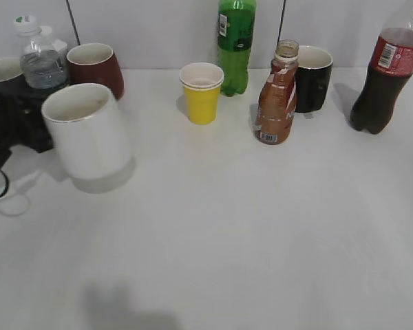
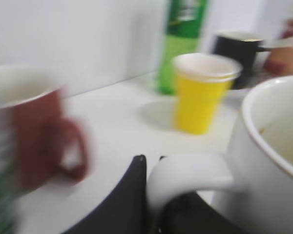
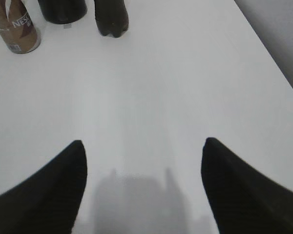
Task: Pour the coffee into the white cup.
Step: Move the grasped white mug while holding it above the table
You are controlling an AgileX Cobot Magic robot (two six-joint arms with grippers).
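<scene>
The white cup (image 1: 87, 134) sat nearest the exterior camera, at the left of the frame, tilted slightly with its rim toward the upper left and its base apparently raised just above the white table (image 1: 248, 234), a soft shadow beneath it. Behind it, at the left edge, the dark bulk of the left arm reached in. In the blurred left wrist view the left gripper (image 2: 151, 204) had its dark fingers (image 2: 132, 195) on either side of the cup's handle, pinching it; the cup's rim filled the right side of that frame.

The right gripper (image 3: 141, 187) hung over bare table, seen only in the right wrist view, its two dark fingers (image 3: 49, 190) spread wide apart at the bottom of the frame with nothing between them, and its shadow lay on the surface below.

The table was plain white, backed by a pale panelled wall. Along the back of the exterior view stood a green bottle (image 1: 236, 45) at upper centre and a cola bottle (image 1: 385, 72) at the right edge. The coffee (image 1: 277, 96), uncapped and upright, stood right of centre, just beside a black mug (image 1: 312, 78). A red mug (image 1: 96, 67) and a water bottle (image 1: 41, 58) occupied the upper left. A yellow cup (image 1: 202, 93) stood left of the green bottle.
</scene>
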